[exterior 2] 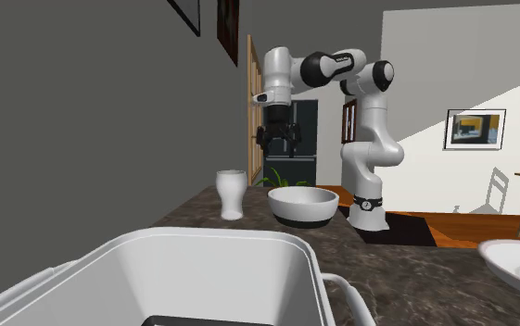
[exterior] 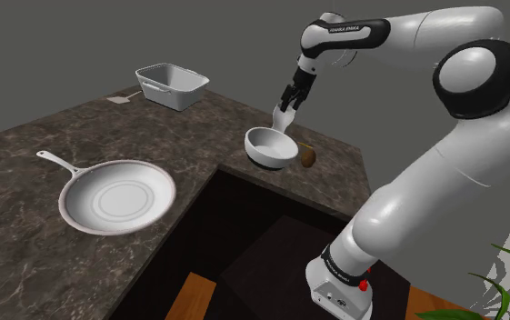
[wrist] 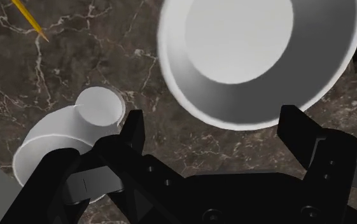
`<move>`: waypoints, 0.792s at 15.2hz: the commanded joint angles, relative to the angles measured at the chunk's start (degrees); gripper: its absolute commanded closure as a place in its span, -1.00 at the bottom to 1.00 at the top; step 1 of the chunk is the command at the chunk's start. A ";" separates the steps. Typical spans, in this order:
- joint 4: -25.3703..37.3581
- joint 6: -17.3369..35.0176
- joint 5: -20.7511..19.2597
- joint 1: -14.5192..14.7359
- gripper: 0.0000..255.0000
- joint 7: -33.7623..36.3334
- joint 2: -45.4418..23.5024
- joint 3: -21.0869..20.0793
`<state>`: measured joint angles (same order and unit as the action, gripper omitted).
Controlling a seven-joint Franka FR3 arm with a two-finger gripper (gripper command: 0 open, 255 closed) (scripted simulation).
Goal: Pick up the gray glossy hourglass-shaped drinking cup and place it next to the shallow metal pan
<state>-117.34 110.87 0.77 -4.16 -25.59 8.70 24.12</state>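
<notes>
Fingers [wrist: 134, 132] spread wide, holding nothing, hovering above the bench [wrist: 56, 57]. And look, the cup [wrist: 62, 137] stands upright just outside one of them, not between, close beside the bowl [wrist: 259, 57]. Glossy and rigid, likely light and slippery, so my call is a square clasp at the narrow waist. Over there the pan [exterior: 116, 194] lies well apart, bare bench beside it.
</notes>
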 commanded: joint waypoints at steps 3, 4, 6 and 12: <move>7.80 0.71 5.17 -1.06 -1.00 -6.61 -9.87 2.80; 9.91 0.62 6.59 -1.58 -1.00 -8.18 -12.34 3.24; 14.44 0.13 9.49 -2.96 -1.00 -11.19 -17.37 3.80; 18.25 1.25 12.95 -4.95 -1.00 -14.36 -23.44 3.63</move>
<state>-98.62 111.41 13.51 -9.09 -39.76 -14.49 27.81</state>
